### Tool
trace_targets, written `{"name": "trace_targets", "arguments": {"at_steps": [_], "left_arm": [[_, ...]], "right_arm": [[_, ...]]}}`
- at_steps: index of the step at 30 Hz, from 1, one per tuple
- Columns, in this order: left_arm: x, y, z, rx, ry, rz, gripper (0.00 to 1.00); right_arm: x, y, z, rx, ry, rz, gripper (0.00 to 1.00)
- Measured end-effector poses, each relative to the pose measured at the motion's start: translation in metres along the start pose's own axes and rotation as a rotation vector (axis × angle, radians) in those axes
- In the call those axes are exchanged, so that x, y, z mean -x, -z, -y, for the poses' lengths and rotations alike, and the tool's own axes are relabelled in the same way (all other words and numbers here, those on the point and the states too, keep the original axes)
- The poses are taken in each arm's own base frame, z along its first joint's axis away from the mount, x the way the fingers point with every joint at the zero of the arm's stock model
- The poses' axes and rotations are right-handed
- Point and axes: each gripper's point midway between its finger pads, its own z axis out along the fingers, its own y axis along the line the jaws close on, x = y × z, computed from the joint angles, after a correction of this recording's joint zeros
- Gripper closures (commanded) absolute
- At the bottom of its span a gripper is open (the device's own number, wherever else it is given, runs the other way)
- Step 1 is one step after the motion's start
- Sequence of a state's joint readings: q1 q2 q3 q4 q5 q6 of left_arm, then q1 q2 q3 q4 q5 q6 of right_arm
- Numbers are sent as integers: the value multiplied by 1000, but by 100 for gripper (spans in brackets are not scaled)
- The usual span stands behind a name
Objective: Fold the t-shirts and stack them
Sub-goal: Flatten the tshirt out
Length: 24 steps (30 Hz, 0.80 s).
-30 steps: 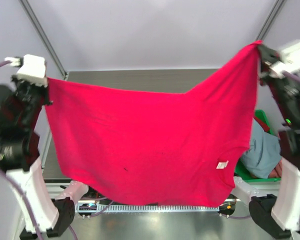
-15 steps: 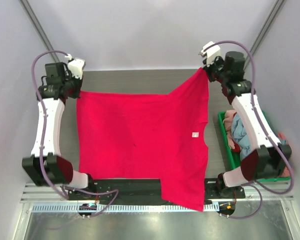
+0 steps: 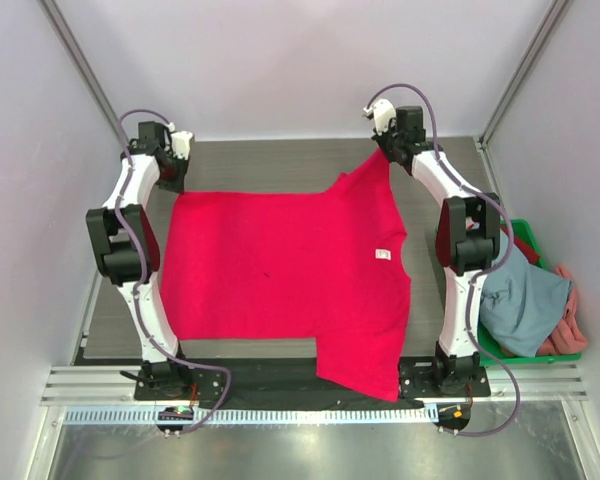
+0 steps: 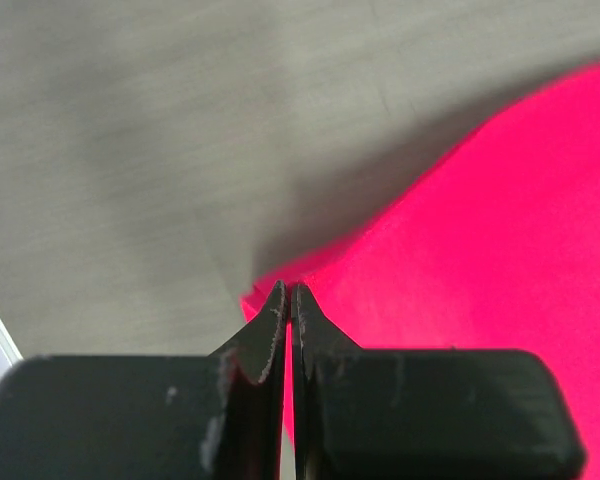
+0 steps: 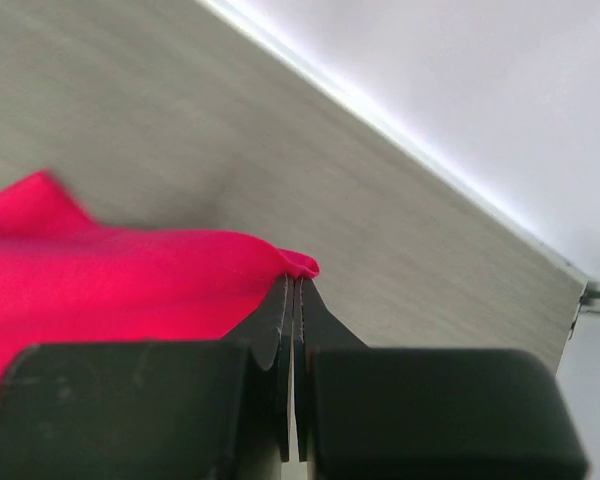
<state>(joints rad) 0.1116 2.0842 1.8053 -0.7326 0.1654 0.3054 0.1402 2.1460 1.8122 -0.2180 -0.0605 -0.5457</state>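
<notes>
T-shirt [image 3: 280, 270] spread, long axis left-right, collar right.

**Left arm** [image 3: 130, 250]: base at the near edge, upper link rising along the left side, elbow bowed outward, forearm reaching to the far left of the worktop [image 3: 280, 165].

**Left pincer** [image 4: 288, 292]: jaws pressed flat together, tips angled down, nipping one corner of the crimson t-shirt [image 3: 280, 260].

**Right arm** [image 3: 462, 240]: base at the near edge, elbow bowed out to the right, forearm slanting inward to the far side, wrist farther back and a bit higher than the left one.

**Right pincer** [image 5: 293, 285]: jaws pressed together, a small fold of the same shirt's edge caught at the tips.
</notes>
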Motion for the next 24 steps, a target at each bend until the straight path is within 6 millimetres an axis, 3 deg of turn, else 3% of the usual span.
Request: {"name": "trace_targets", "arguments": {"at_steps": [6, 15, 19, 24], "left_arm": [[31, -28, -18, 41, 20, 43, 100], [51, -43, -18, 133, -35, 60, 100], [65, -44, -19, 166, -58, 83, 100], [88, -41, -32, 209, -52, 143, 100]], "right_arm": [[4, -36, 18, -75, -2, 1, 99], [21, -79, 38, -164, -29, 58, 99], [26, -89, 46, -199, -37, 86, 99], [34, -88, 53, -230, -38, 112, 99]]}}
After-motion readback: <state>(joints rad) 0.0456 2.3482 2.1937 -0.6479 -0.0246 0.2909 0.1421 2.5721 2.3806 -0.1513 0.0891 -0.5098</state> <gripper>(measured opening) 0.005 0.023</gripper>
